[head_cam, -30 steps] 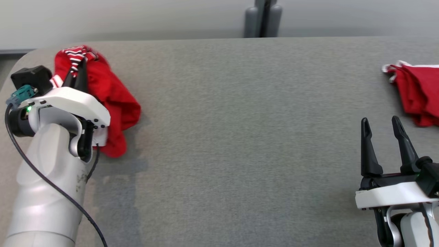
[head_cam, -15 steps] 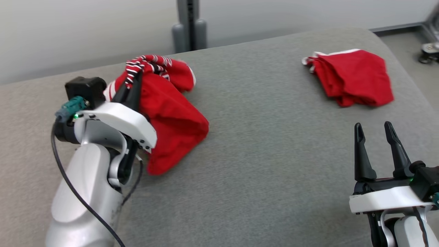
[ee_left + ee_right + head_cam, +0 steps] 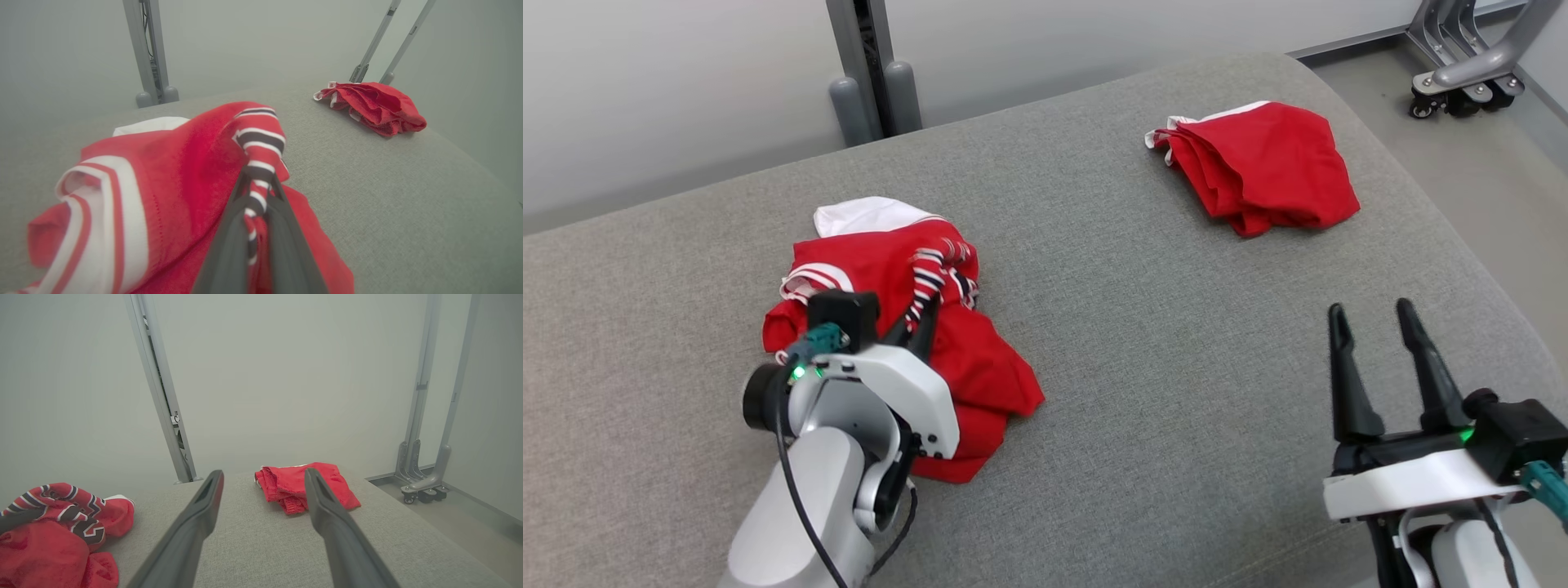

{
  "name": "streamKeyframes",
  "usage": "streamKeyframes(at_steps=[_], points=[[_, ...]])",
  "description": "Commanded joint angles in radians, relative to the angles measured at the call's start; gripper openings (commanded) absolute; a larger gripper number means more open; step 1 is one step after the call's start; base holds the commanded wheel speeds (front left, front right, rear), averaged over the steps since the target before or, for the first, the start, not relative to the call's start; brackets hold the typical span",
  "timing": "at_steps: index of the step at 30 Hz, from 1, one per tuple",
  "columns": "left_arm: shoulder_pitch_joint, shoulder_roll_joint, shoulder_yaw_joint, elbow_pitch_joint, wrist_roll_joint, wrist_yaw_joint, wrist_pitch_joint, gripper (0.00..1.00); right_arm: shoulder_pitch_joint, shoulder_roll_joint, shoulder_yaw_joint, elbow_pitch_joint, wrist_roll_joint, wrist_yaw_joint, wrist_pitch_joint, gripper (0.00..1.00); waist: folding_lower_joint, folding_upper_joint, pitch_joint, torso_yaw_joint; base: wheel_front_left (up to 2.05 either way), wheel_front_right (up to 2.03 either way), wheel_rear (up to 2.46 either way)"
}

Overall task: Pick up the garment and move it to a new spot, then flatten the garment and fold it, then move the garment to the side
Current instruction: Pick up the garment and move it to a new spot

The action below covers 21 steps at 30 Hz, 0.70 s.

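We find the crumpled red striped-trim jersey (image 3: 980,367), pinched in the left gripper (image 3: 920,327), now nearer the folded red cloth (image 3: 1266,163); relocation nearly done; right gripper (image 3: 1370,309) wide, empty

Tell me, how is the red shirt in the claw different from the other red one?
The crumpled jersey is a loose heap; the folded garment is a neat stack. The left claw is shut on the crumpled jersey's striped trim; nothing touches the folded garment. The crumpled jersey has black stripes; the folded garment has none visible. Both are red, on the grey padded surface.
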Motion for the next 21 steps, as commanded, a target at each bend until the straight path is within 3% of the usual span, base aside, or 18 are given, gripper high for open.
streamKeyframes(at_steps=[1,2,3,9,13,21], points=[[-0.003,0.006,-0.008,0.034,-0.001,-0.002,-0.025,0.00,0.005,-0.003,0.016,0.005,0.012,0.000,0.000,1.00,0.0000,-0.0001,0.003,-0.002,0.00,0.00,0.00],[-0.007,0.003,-0.017,0.053,0.000,-0.002,-0.039,0.36,0.003,-0.003,0.026,0.008,0.017,0.000,0.000,1.00,0.0000,-0.0001,0.006,-0.001,0.00,0.00,0.00],[-0.012,0.001,-0.021,0.070,-0.009,0.000,-0.055,1.00,0.000,-0.003,0.038,0.008,0.023,0.000,0.000,1.00,0.0000,-0.0001,0.008,0.001,0.00,0.00,0.00],[-0.057,-0.005,-0.064,0.099,-0.018,-0.041,-0.195,1.00,-0.013,-0.003,0.089,-0.015,0.039,0.000,0.000,1.00,0.0000,-0.0001,0.020,0.037,0.00,0.00,0.00],[-0.069,-0.005,-0.062,0.103,-0.025,-0.044,-0.260,1.00,-0.019,-0.004,0.108,-0.017,0.038,0.000,0.000,1.00,0.0000,-0.0001,0.016,0.065,0.00,0.00,0.00],[0.003,0.007,-0.004,0.028,-0.023,-0.006,-0.345,1.00,-0.004,-0.004,0.115,-0.014,0.016,0.000,0.000,1.00,0.0000,-0.0001,-0.024,0.171,0.00,0.00,0.00]])
